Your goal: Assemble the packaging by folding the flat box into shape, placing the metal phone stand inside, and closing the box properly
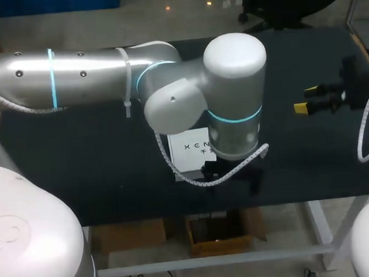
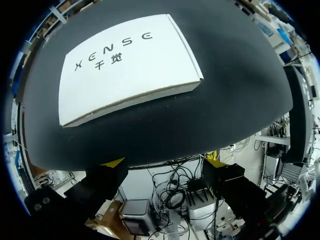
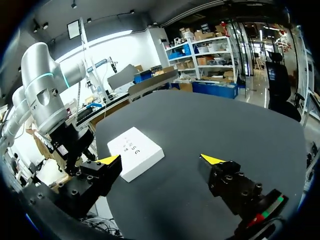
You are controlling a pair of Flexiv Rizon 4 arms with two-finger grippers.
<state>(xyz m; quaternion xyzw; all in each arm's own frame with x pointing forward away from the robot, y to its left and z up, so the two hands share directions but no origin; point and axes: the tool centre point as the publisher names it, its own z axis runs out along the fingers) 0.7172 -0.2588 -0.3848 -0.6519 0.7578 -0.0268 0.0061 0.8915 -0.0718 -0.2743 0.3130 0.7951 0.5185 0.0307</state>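
Note:
A flat white box [image 1: 193,148] with dark print lies closed on the black table [image 1: 91,164], near its front edge. In the head view my left arm's wrist [image 1: 235,97] covers most of it. My left gripper [image 2: 165,162] hangs open at the table's front edge, with the box [image 2: 130,67] just ahead of its fingers and untouched. Over the table's right side my right gripper [image 1: 307,99] stands open and empty, pointing toward the box [image 3: 137,150], which lies well ahead of it. No metal phone stand shows in any view.
My left arm [image 3: 42,90] stands to the left of the box in the right wrist view. Bare black tabletop lies between the box and my right gripper [image 3: 160,160]. The table's front edge [image 2: 200,150] runs just under my left fingers.

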